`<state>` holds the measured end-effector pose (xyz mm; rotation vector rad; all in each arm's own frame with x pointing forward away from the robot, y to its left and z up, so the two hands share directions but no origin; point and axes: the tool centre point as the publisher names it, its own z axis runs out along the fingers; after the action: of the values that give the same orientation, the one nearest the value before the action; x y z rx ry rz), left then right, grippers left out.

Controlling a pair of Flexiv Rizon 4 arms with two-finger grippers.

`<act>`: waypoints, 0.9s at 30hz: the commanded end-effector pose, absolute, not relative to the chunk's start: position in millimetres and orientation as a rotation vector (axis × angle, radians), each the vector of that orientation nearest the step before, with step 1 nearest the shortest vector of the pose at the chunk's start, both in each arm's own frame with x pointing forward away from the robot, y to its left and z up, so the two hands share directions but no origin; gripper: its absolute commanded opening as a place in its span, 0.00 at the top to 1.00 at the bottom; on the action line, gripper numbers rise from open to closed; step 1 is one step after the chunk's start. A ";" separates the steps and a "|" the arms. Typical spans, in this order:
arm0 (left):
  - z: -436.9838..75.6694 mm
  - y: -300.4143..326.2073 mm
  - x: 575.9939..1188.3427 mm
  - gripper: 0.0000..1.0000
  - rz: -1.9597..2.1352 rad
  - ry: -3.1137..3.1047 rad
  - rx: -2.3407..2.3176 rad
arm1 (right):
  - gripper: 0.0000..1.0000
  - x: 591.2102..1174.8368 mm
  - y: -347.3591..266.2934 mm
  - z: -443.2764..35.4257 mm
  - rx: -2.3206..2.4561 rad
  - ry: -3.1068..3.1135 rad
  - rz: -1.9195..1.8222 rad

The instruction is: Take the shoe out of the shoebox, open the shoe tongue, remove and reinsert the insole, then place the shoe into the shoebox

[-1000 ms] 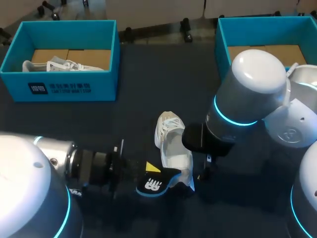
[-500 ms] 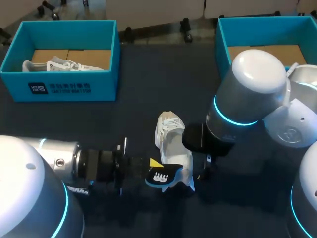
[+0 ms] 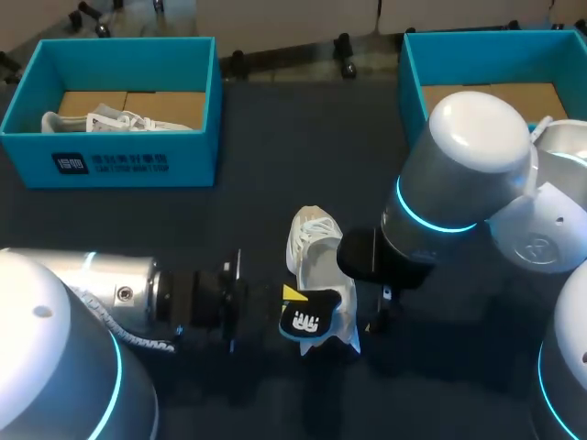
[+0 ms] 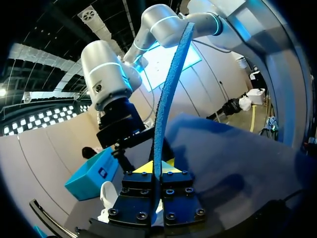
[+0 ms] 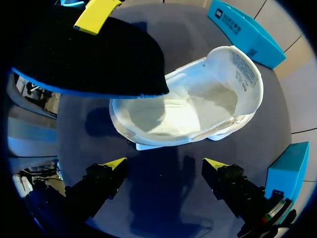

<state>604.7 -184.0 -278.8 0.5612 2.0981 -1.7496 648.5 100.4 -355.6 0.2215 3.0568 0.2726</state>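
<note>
Matt black insole (image 3: 307, 321), white cloth shoe (image 3: 316, 261) (glossy plastic right arm (image 3: 477, 156)).

head cam: fixed, high + behind robot, looks down on table (image 3: 266, 183); far off, most of table in view
L wrist cam: low, looks nearly level across table twd right arm (image 4: 106, 84); insole (image 4: 166, 99) edge-on, v. close to lens
R wrist cam: looks straight down, close over shoe (image 5: 198, 104)
shared: all 3 see shoe + insole; L wrist + head also share right arm
</note>
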 end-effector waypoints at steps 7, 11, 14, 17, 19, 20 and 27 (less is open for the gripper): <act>-278.4 -182.7 606.9 1.00 -1.760 2.099 0.572 | 0.00 648.3 100.3 -356.9 0.221 3.057 0.275; -271.8 -180.5 600.0 1.00 -1.781 2.088 0.601 | 0.00 648.3 100.3 -356.9 0.221 3.057 0.275; -267.5 -180.4 594.5 1.00 -1.803 2.076 0.626 | 0.00 648.3 100.3 -356.9 0.221 3.057 0.275; -263.8 -181.4 589.6 1.00 -1.820 2.061 0.647 | 0.00 648.3 100.3 -356.9 0.221 3.057 0.275; -261.7 -182.9 586.7 1.00 -1.828 2.044 0.664 | 0.00 648.3 100.3 -356.9 0.221 3.057 0.275; -261.0 -183.9 585.4 1.00 -1.830 2.038 0.670 | 0.00 648.3 100.3 -356.9 0.221 3.057 0.275; -263.5 -194.9 581.6 1.00 -1.843 2.016 0.681 | 0.00 648.3 100.3 -356.9 0.221 3.057 0.275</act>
<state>583.6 -189.1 -260.4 0.6863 2.0175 -1.8468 648.5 100.4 -355.6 0.2216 3.0568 0.2726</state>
